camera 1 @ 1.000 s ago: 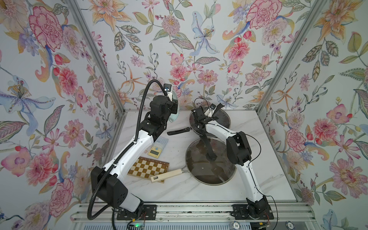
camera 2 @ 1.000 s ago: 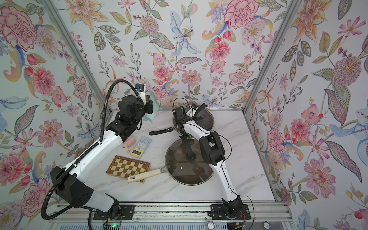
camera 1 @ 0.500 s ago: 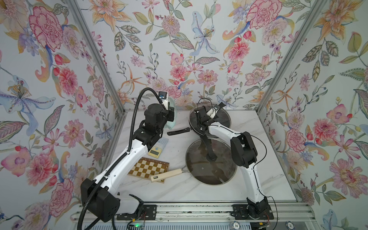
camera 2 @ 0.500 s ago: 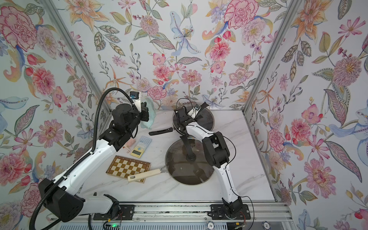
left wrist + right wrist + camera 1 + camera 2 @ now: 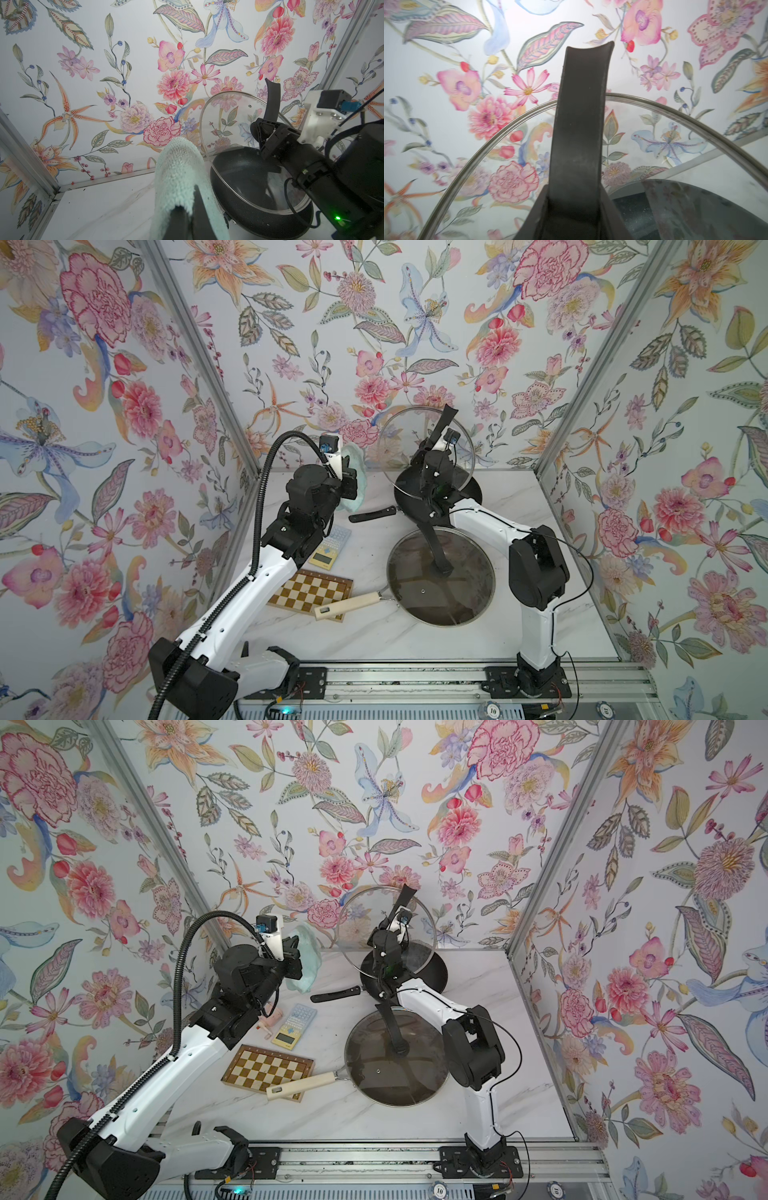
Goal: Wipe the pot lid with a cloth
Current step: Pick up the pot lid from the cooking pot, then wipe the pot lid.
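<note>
The pot lid (image 5: pixel 409 448) is clear glass with a steel rim and a black strap handle (image 5: pixel 581 124). It is lifted and tipped up on edge over the black pan (image 5: pixel 469 493) at the back, as both top views show (image 5: pixel 359 919). My right gripper (image 5: pixel 575 207) is shut on that handle (image 5: pixel 436 439). My left gripper (image 5: pixel 188 199) is shut on the mint-green cloth (image 5: pixel 178 166). It holds the cloth (image 5: pixel 358 475) raised just left of the lid, with a small gap between them. In the left wrist view the lid (image 5: pixel 228 124) stands to one side of the cloth.
A second, larger pan under a glass lid (image 5: pixel 440 576) sits at the front, its beige handle (image 5: pixel 349 605) lying over a chessboard (image 5: pixel 309 593). A pale blue calculator (image 5: pixel 332 545) and a small pink object (image 5: pixel 272 1017) lie under my left arm. Floral walls close three sides.
The right gripper has raised the lid off the black pan and tipped it up on edge. The left arm with the cloth has shifted slightly toward the front.
</note>
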Motion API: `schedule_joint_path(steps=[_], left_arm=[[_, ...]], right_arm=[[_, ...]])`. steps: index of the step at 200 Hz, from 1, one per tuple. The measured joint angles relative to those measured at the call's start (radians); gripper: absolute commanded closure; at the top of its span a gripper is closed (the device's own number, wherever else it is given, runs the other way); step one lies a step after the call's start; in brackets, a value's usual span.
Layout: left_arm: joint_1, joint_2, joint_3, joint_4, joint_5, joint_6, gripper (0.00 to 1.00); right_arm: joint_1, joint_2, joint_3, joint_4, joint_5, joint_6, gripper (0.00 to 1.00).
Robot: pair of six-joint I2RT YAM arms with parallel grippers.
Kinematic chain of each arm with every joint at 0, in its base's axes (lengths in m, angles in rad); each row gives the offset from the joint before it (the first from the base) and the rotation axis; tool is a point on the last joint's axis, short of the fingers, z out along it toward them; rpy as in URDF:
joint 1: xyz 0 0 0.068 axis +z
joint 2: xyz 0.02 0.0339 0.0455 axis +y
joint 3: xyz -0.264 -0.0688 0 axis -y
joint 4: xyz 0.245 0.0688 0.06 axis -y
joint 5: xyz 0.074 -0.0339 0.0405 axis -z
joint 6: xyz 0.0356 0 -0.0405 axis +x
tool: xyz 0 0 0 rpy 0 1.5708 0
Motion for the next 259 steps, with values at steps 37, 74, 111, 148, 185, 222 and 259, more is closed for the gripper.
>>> schedule_joint_path(steps=[37,74,111,148,185,222,259], left_arm=[[0.000,-0.003,0.000,0.000,0.063,0.004,1.00],[0.000,-0.036,-0.026,0.005,0.116,0.003,1.00],[-0.003,-0.053,-0.037,0.055,0.193,-0.008,1.00],[-0.088,-0.053,-0.033,0.137,0.237,-0.004,1.00],[-0.234,0.016,-0.012,0.227,0.265,-0.008,1.00],[-0.352,0.147,0.036,0.304,0.311,-0.027,1.00],[-0.363,0.280,0.205,0.338,0.352,-0.031,1.00]], right_arm=[[-0.033,-0.253,-0.189,-0.089,-0.275,0.128,0.96],[-0.170,-0.488,-0.379,-0.179,-0.625,0.357,0.95],[-0.307,-0.571,-0.566,-0.011,-0.944,0.665,0.93],[-0.319,-0.533,-0.603,0.168,-1.136,0.896,0.93],[-0.331,-0.366,-0.530,0.570,-1.225,1.213,0.95],[-0.322,-0.197,-0.414,0.802,-1.244,1.450,0.96],[-0.280,-0.163,-0.407,0.851,-1.328,1.532,0.96]])
